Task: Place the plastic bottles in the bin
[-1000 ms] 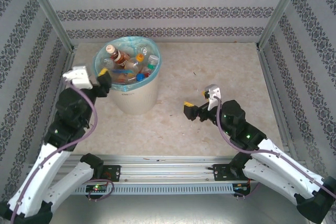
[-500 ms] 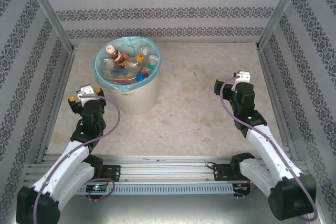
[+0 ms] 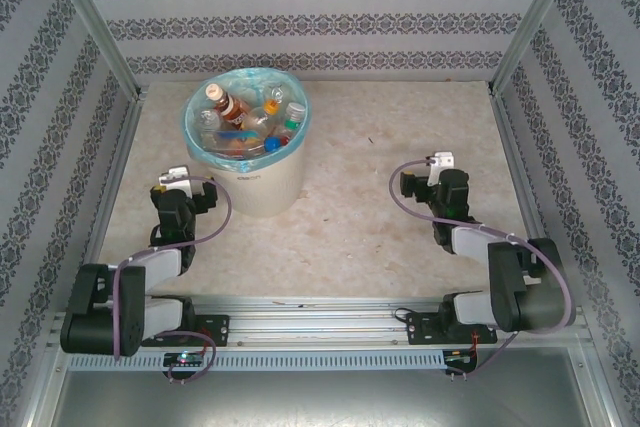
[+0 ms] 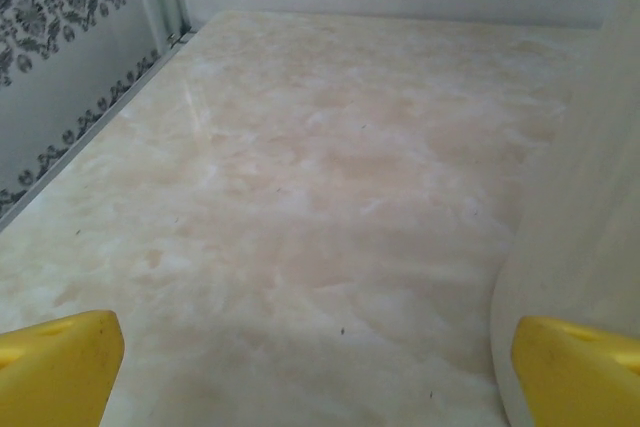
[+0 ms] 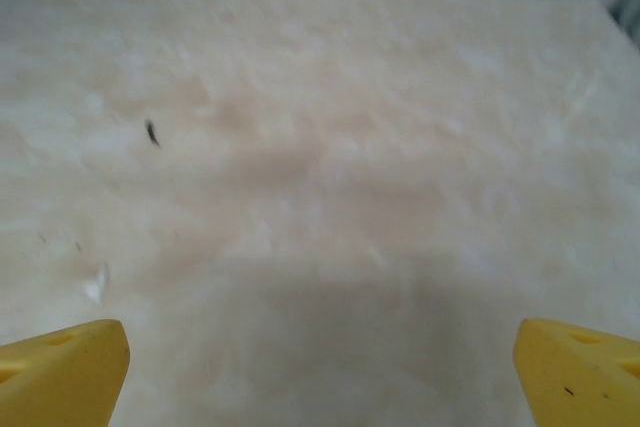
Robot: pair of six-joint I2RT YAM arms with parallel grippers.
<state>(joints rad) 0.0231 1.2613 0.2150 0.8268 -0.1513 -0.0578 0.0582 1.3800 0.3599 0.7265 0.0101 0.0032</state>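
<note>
Several plastic bottles (image 3: 246,119) with red, orange and blue caps and labels lie piled inside the bin (image 3: 262,187), a cream bucket with a turquoise liner at the back left of the table. My left gripper (image 3: 192,190) is low over the table just left of the bin's base, open and holding nothing. In the left wrist view its yellow fingertips (image 4: 56,369) stand wide apart, and the bin's wall (image 4: 585,197) rises at the right. My right gripper (image 3: 407,185) sits open over bare table right of centre, its yellow fingertips (image 5: 58,373) spread with nothing between them.
Patterned walls and metal posts (image 3: 103,32) close in the marble-look table (image 3: 350,147) on three sides. Both arms are folded back near the rail (image 3: 320,322) at the near edge. A small dark speck (image 5: 152,132) lies on the table ahead of the right gripper.
The left gripper has come away from the bin's rim, dropped low beside its base and opened wider. The right arm has folded back, its gripper moving right; it stayed open.
</note>
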